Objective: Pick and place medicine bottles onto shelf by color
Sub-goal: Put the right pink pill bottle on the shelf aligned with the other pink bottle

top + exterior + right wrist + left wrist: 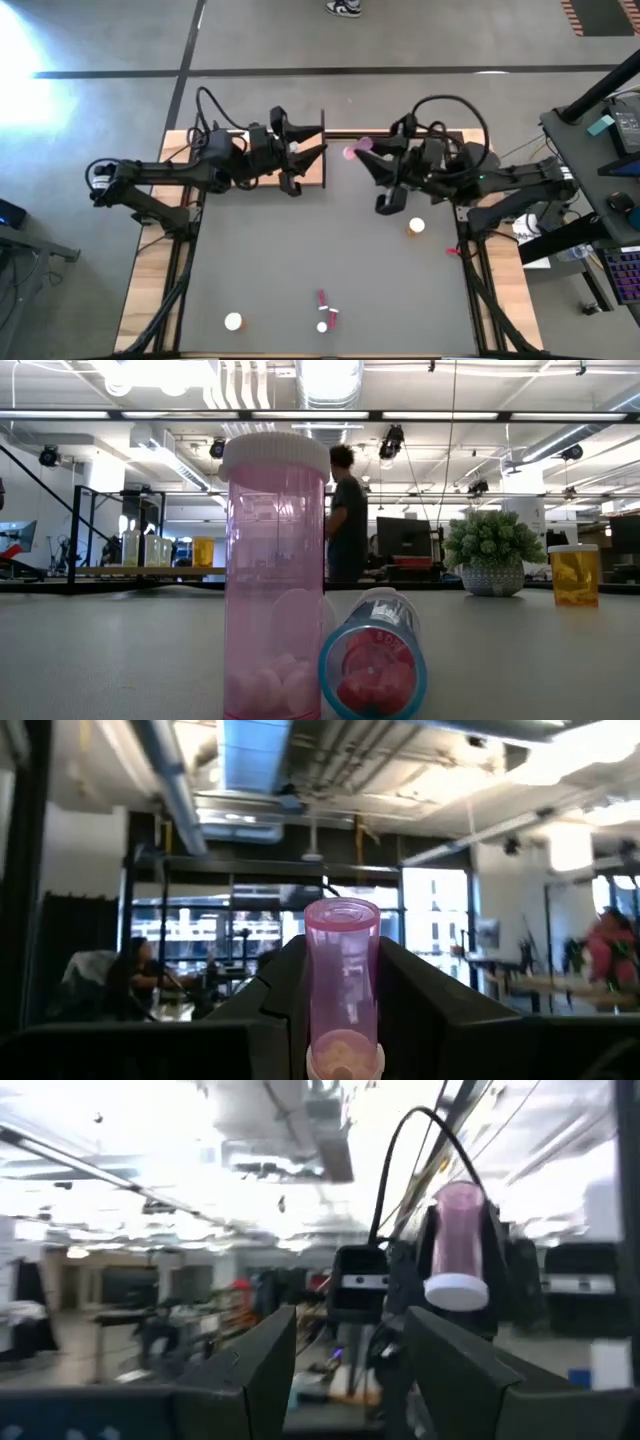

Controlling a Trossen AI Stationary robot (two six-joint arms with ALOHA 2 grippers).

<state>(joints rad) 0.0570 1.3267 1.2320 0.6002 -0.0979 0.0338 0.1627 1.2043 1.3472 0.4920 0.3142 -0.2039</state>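
Two robot arms, four bottles in the high view: one pink (356, 150) (323, 298), three white-capped (416, 227) (233, 321) (323, 326), one shelf (312, 160)

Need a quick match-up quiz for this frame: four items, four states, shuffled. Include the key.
Items:
1. raised pink bottle
2. orange bottle
3. blue-rimmed bottle
4. left gripper

States:
A. standing upright, not held
B. open and empty, over the shelf
C. clamped in the right gripper
D. lying on its side

Pairs: 1-C, 2-A, 3-D, 4-B
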